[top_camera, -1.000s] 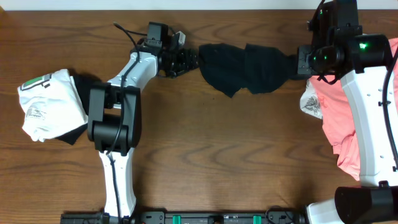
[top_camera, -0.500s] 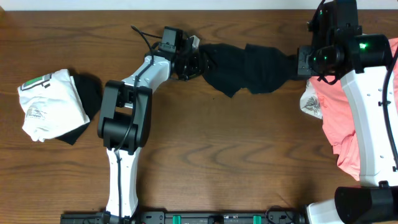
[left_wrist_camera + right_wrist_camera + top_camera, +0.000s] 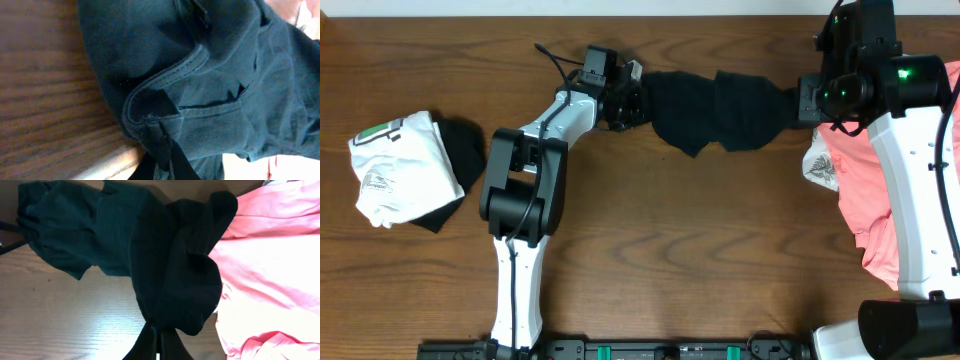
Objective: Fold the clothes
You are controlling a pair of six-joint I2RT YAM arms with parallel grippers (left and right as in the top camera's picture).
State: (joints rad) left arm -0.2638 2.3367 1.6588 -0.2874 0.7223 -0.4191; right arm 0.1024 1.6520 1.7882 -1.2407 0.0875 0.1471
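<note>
1. Far out at my 9 o'clock a white garment (image 3: 392,165) with green print lies crumpled on another black garment (image 3: 463,152). Both are well apart from my fingers and play no part in the coming move.
2. My left gripper (image 3: 632,100) is clamped on the left end of the black shirt (image 3: 720,108). My wrist view shows a stitched hem fold pinched between the fingers, and the rest of the cloth runs off toward 3 o'clock.
3. The shirt hangs bunched between my two arms, its right end held high above the table, its long axis running 9 to 3 along the far side. A loose flap droops toward 6 o'clock near the middle.
4. My right gripper (image 3: 800,105) is closed on the shirt's right end. The fabric gathers at the fingers, and the body runs off toward 9 o'clock.
5. The salmon-pink garments (image 3: 880,200) lie just beside that end, at 3 to 5 o'clock from it and partly under my right arm.
6. Each arm holds its own end, so neither is nearer. I judge the next move is to pull apart along the 9–3 line and spread the shirt flat.
</note>
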